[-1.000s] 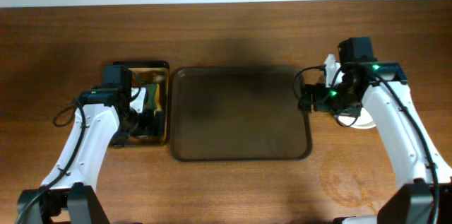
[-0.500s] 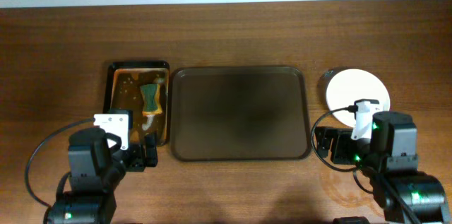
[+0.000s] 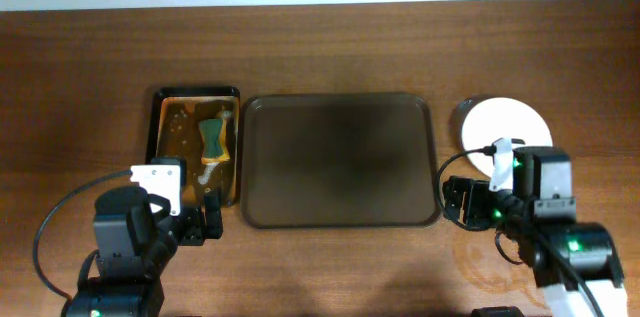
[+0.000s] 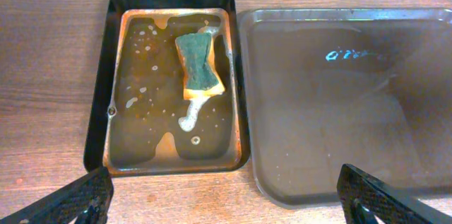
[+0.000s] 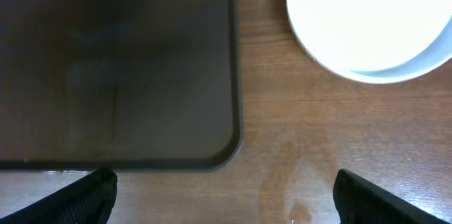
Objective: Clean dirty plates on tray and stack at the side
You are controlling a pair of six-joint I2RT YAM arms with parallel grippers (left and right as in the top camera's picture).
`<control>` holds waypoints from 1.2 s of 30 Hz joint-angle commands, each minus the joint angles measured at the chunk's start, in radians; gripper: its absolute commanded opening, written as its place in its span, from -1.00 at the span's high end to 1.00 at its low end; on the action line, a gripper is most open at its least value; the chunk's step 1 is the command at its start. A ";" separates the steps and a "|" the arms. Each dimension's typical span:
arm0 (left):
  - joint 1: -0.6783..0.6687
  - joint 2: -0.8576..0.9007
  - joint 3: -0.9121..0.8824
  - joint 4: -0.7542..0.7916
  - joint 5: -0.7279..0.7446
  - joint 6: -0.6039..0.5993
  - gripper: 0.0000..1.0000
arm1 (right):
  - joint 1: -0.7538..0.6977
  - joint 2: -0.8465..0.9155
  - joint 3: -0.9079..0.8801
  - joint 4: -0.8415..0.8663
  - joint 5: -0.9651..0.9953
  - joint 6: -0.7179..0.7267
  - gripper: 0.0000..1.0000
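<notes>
The dark brown tray lies in the middle of the table with no plate on it; it also shows in the left wrist view and the right wrist view. A plain white stack of plates stands to the tray's right, also in the right wrist view. My left gripper is open and empty near the front left of the tray, fingers wide apart. My right gripper is open and empty at the tray's front right corner.
A smaller black tray left of the brown tray holds brownish liquid and a green-and-yellow sponge, also in the left wrist view. A faint wet mark lies on the wood at front right.
A second ago the arms reached over the black tray and the plate stack. Both have pulled back to the front edge; in the last half second the right gripper shifted slightly.
</notes>
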 commanded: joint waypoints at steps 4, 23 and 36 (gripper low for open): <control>-0.002 -0.006 -0.009 -0.001 0.007 0.016 -0.99 | 0.006 -0.382 -0.241 0.319 0.034 -0.021 -0.97; -0.002 -0.006 -0.009 -0.001 0.007 0.016 -0.99 | 0.006 -0.871 -0.874 0.911 -0.030 -0.183 -0.97; -0.002 -0.006 -0.009 -0.001 0.007 0.016 -0.99 | 0.006 -0.870 -0.874 0.911 -0.030 -0.183 -0.97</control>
